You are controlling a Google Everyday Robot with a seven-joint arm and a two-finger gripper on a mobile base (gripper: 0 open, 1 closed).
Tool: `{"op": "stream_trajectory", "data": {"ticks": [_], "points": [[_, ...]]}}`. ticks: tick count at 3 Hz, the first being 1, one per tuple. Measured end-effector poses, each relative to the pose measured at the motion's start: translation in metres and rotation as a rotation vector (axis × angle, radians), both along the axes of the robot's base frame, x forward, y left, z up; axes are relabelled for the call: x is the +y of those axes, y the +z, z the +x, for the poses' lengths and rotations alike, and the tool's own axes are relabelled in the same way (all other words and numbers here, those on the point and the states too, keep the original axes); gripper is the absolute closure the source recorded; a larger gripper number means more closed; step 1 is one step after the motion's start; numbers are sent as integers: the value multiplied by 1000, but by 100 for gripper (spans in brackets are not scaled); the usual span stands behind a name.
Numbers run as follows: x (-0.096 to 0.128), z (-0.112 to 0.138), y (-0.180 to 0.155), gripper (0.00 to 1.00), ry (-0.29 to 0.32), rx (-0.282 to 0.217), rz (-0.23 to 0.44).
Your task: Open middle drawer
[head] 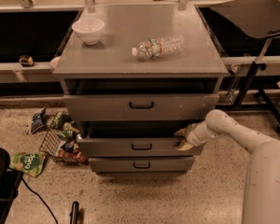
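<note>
Middle drawer [140, 147] sits part-out under counter [130, 22] front edge. Gripper [183, 140] at its R end, below front-right corner; open or closed, can't tell. Pull straight fwd, slow, so you don't skew it.

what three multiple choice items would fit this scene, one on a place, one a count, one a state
1. Where is the gripper? A at the middle drawer, right end; B over the bowl; C on the floor.
2. How many drawer fronts has the cabinet? A two; B three; C five.
3. How is the middle drawer? A flush shut; B removed; C partly out.
A, it sits by that drawer's right end; B, three handled fronts are stacked; C, its front juts forward under a dark gap.
</note>
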State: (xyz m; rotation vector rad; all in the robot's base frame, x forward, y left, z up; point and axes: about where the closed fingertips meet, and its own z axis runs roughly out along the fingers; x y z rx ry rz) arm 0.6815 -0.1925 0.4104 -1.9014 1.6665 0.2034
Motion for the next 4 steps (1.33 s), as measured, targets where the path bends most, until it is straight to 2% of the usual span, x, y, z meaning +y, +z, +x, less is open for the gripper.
{"op": "stream_trajectory", "data": {"ticks": [1,2,4], "points": [[0,-12,18,100,24,-13,4],[0,-12,18,82,24,-13,4],[0,-12,18,35,24,-13,4]]}}
